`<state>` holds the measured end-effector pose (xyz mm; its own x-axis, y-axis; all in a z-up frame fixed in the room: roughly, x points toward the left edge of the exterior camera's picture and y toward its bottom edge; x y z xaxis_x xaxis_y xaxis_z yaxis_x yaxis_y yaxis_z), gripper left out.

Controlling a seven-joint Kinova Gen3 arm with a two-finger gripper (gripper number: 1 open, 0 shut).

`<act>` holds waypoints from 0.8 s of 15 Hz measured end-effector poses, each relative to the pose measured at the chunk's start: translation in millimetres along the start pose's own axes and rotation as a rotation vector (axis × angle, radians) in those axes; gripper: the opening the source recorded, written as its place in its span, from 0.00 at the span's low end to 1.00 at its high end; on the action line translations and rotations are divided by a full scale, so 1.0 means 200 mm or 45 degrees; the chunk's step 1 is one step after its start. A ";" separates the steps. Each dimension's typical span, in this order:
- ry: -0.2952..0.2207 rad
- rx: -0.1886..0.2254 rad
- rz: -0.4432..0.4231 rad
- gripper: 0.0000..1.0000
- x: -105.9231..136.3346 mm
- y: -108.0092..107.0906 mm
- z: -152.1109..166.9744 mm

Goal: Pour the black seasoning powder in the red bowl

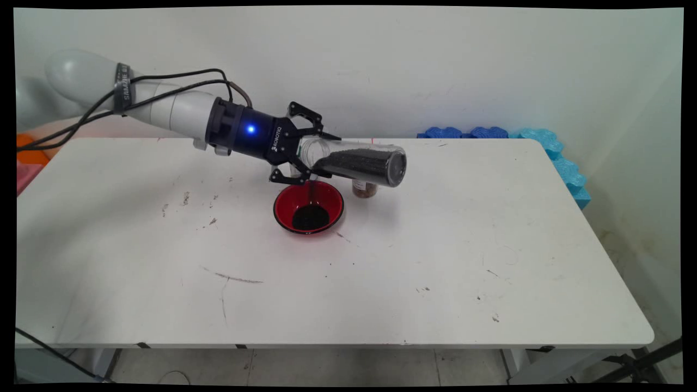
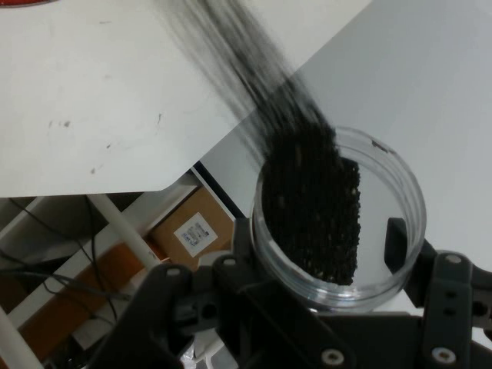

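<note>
My gripper (image 1: 309,157) is shut on a clear jar (image 1: 354,160) of black grains, held almost level with its mouth toward my hand. A thin stream of grains (image 1: 312,191) falls from the mouth into a red bowl (image 1: 287,199) just below, where a black heap (image 1: 310,218) lies. In the hand view the gripper (image 2: 319,250) clasps the jar's round rim (image 2: 416,201), a finger (image 2: 395,243) on each side, and the grains (image 2: 311,204) stream blurred up and away toward the table.
A small jar with brown contents (image 1: 365,189) stands just behind the bowl, under the tilted jar. Blue foam pieces (image 1: 544,142) line the table's far right corner. Under the table (image 2: 77,92) sits a cardboard box (image 2: 192,231).
</note>
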<state>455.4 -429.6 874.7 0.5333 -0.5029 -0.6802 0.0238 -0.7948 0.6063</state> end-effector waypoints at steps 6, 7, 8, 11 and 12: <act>0.000 -0.011 -0.020 0.00 -0.01 0.00 0.01; -0.001 -0.012 -0.021 0.00 -0.01 0.00 0.01; -0.001 -0.012 -0.023 0.00 -0.01 -0.01 0.01; -0.001 -0.012 -0.028 0.00 -0.02 -0.01 0.01; -0.001 -0.012 -0.029 0.00 -0.02 -0.01 0.02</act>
<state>450.8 -426.8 874.4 0.5319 -0.4851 -0.6941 0.0437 -0.8028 0.5946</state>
